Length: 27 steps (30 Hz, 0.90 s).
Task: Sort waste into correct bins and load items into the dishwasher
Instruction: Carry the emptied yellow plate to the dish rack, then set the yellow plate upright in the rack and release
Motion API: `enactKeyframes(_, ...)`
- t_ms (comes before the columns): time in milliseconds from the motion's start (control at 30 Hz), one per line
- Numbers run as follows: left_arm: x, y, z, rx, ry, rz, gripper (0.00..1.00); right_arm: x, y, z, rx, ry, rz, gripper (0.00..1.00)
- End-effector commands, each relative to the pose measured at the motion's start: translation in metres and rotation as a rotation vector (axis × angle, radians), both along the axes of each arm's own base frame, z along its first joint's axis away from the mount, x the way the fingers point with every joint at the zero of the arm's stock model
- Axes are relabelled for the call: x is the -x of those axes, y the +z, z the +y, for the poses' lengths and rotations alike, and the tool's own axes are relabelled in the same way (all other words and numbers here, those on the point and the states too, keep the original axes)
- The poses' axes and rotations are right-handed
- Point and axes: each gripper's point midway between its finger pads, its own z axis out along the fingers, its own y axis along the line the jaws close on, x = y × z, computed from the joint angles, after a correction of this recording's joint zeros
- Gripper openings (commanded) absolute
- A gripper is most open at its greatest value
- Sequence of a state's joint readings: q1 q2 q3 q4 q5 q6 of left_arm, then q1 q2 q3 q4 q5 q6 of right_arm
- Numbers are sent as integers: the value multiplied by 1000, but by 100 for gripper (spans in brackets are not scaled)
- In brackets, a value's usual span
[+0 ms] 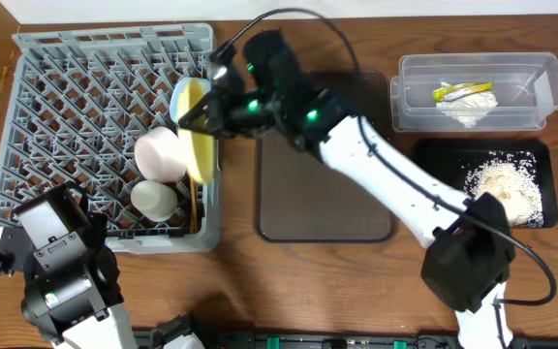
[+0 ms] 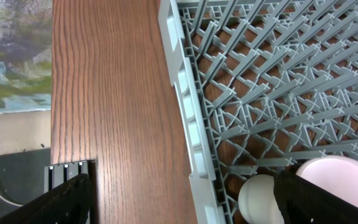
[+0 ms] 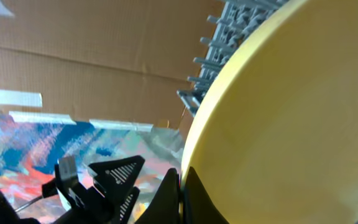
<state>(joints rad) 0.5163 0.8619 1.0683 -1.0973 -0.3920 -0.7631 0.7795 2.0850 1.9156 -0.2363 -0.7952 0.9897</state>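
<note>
— Which way does the plate [image 1: 198,131] face?

— It stands roughly on edge. Its long line runs from the far side of the counter [image 1: 289,281] toward the near side, along the right wall of the rack [image 1: 76,87]. Its face is turned to the pink bowl [image 1: 161,153] just beside it.

— Where is the right hand [image 1: 198,109]?

— At the plate's far end, clenched on the rim.

— And the left hand [image 2: 188,202]?

— Released, its fingers spread wide. It hangs over the rack's near-left corner, well apart from the plate.

— Any writing?

— Only the yellow-green wrapper [image 1: 463,92] in the clear tub [image 1: 550,87] (its print is too small to read).
</note>
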Motion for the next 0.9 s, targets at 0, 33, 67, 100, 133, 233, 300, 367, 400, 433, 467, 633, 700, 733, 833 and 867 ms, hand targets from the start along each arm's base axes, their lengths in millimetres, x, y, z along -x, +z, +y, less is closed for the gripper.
enactKeyframes(0,2,6,2,-14,18,-12,94,11,2,14,5,-15,-12,1)
enactKeyframes(33,2,6,2,-14,18,-12,94,13,-4,18,15,-16,-8,1)
enactKeyframes(67,2,6,2,-14,18,-12,94,16,-8,22,21,-14,-7,1)
enactKeyframes(100,2,6,2,-14,18,-12,94,17,-14,26,28,-11,-2,1)
enactKeyframes(133,2,6,2,-14,18,-12,94,20,-22,32,31,-2,4,1)
enactKeyframes(233,2,6,2,-14,18,-12,94,21,-37,37,48,4,27,1)
enactKeyframes(300,2,6,2,-14,18,-12,94,21,-45,38,60,8,38,1)
enactKeyframes(367,2,6,2,-14,18,-12,94,21,-51,39,71,10,53,1)
enactKeyframes(400,2,6,2,-14,18,-12,94,21,-53,38,79,6,61,1)
enactKeyframes(433,2,6,2,-14,18,-12,94,20,-56,37,88,-1,63,1)
enactKeyframes(467,2,6,2,-14,18,-12,94,19,-57,37,96,-9,61,2)
enactKeyframes(633,2,6,2,-14,18,-12,94,17,-56,36,91,6,-13,26)
enactKeyframes(700,2,6,2,-14,18,-12,94,14,-47,32,88,4,-78,45)
enactKeyframes(733,2,6,2,-14,18,-12,94,11,-43,29,92,-7,-100,53)
enactKeyframes(833,2,6,2,-14,18,-12,94,2,-30,14,125,-58,-166,75)
enactKeyframes(867,2,6,2,-14,18,-12,94,-3,-25,4,152,-93,-190,80)
